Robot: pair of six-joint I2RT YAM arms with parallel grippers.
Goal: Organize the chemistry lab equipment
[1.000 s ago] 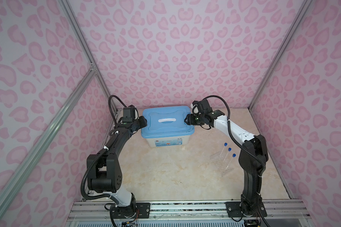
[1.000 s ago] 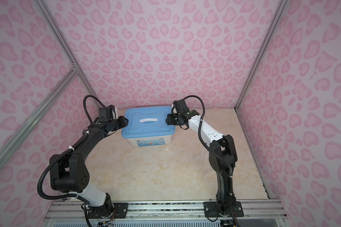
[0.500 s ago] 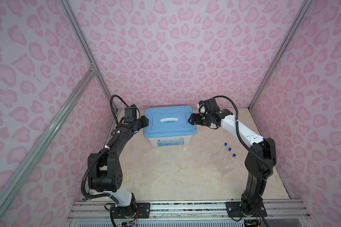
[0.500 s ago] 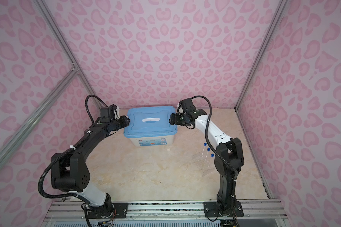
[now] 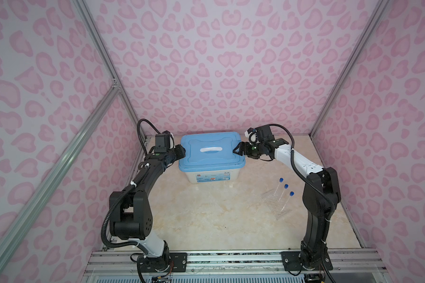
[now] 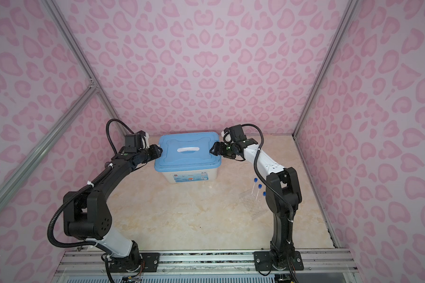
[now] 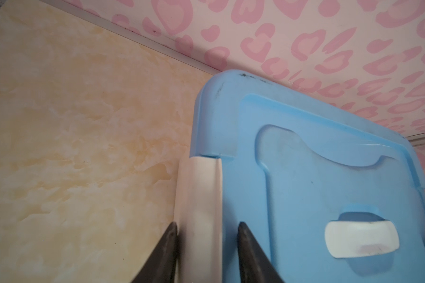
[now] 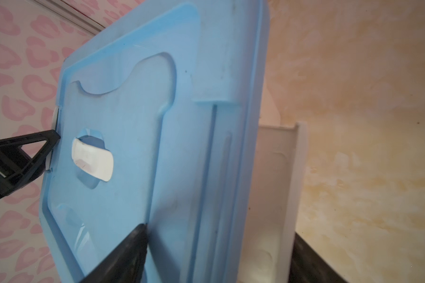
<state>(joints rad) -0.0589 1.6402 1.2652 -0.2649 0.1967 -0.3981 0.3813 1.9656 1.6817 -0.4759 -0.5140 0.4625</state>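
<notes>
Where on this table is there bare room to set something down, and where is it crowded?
Free: the bare table in front of the bin, between left arm and right arm. Crowded: the bin's ends, at the left end effector and right end effector, and around the test tubes.

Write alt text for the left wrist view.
The left end effector straddles the white latch on the edge of the blue lid. The lid's white handle shows nearby; marbled tabletop and pink wall fill the rest.
</notes>
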